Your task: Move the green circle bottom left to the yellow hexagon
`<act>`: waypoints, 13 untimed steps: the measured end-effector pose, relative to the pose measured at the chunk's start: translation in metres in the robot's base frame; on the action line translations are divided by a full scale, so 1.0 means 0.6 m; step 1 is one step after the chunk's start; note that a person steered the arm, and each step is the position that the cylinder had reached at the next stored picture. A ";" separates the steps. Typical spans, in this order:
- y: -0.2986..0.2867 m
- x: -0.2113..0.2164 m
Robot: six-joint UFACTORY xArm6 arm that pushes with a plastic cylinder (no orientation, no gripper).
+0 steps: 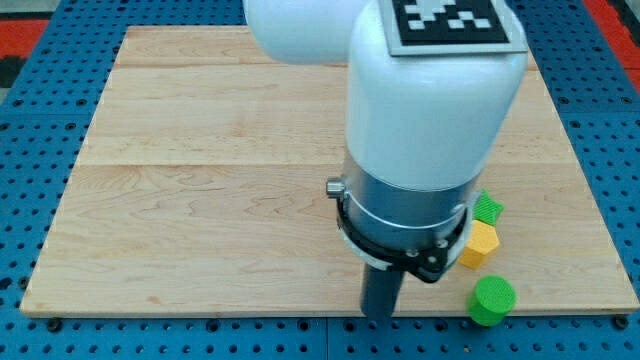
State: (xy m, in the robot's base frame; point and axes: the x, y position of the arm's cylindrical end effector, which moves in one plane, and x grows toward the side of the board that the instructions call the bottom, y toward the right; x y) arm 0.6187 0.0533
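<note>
Green circle [492,300]: upright cylinder, axis vertical, near board's [200,230] bottom edge. Yellow hexagon [480,243] above-left of it. My tip [379,316], gripperless, left of circle, apart.

No readable text; a black-and-white coded marker [447,22] tops the arm.

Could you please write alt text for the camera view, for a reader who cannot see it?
A white robot arm ends in my tip. At the wooden board's lower right sit a green circle, above it a yellow hexagon, and a partly hidden green block.
</note>
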 end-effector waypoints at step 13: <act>0.367 0.000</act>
State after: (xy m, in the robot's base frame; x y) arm 0.6184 0.2737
